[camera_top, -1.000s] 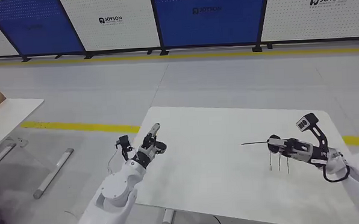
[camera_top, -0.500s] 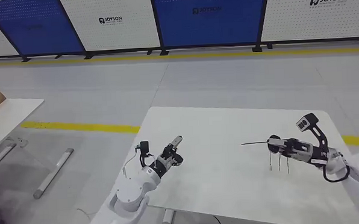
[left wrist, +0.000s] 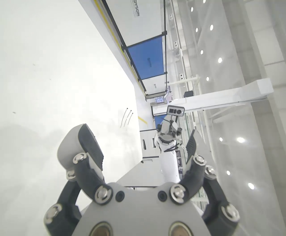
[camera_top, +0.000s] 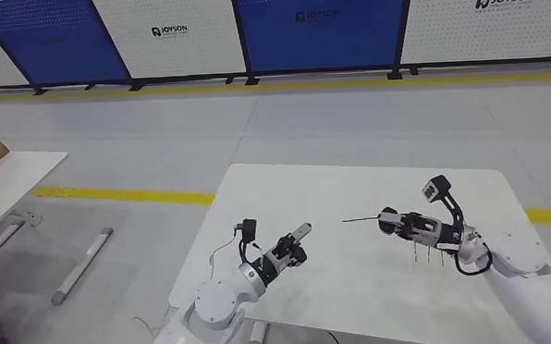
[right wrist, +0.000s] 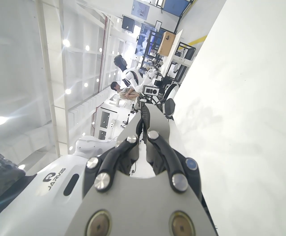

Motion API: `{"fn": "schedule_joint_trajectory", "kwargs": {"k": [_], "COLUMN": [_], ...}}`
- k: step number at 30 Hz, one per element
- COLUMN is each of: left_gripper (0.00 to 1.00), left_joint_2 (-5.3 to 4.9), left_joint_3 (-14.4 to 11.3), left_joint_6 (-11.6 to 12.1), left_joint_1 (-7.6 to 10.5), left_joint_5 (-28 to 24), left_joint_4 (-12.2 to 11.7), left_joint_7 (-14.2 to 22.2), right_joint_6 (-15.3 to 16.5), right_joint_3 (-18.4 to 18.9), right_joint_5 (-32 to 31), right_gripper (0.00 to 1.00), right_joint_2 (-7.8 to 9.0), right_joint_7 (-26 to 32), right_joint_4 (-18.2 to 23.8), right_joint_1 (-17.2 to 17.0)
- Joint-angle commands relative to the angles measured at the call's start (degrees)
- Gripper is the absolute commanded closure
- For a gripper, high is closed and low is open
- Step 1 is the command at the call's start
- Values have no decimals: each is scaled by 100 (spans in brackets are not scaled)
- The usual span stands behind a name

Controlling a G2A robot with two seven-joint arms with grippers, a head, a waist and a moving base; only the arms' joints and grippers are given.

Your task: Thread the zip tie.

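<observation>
A thin black zip tie (camera_top: 361, 220) sticks out level from my right gripper (camera_top: 387, 222), which is shut on its end above the white table (camera_top: 350, 183). In the right wrist view the right gripper (right wrist: 143, 116) has its fingers pressed together. My left gripper (camera_top: 298, 235) hovers open near the table's front edge, a short way from the tie's free tip. In the left wrist view the left gripper (left wrist: 140, 143) stands wide open with nothing between its pads, facing the right arm's gripper (left wrist: 169, 130).
Three spare zip ties (camera_top: 428, 250) lie on the table beside the right arm; the spare zip ties (left wrist: 126, 117) also appear in the left wrist view. Another white table (camera_top: 17, 179) stands off to the far left across the floor.
The left arm has swung right along the table's front edge toward the middle. The right arm has shifted left with the zip tie, narrowing the gap between the two grippers.
</observation>
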State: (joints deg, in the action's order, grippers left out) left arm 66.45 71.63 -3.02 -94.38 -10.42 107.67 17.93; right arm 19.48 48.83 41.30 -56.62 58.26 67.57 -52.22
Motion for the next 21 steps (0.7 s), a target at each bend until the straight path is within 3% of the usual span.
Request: {"fn": "schedule_joint_trajectory", "kwargs": {"k": [1,3,16,21], "left_gripper": [0,0,0,0], "left_joint_2": [13,29,29,29], "left_joint_3": [-99,-147,-147,-147], "left_joint_6": [36,104,104,104], "left_joint_1": [71,114,114,114], "left_joint_5": [-52,-91,-91,-91], "left_joint_4": [-69,-134,-134,-134], "left_joint_7": [28,-102,-102,-102], "right_joint_6": [0,0,0,0], "right_joint_3": [-116,-116,-108,431], "right_joint_5": [91,91,116,765], "right_gripper": [100,100,100,100], "right_joint_2": [-125,-125,-127,-220], "right_joint_7": [113,113,82,-275], "right_joint_4": [-280,-280,-262,151], "right_joint_1": [94,94,79,-352]}}
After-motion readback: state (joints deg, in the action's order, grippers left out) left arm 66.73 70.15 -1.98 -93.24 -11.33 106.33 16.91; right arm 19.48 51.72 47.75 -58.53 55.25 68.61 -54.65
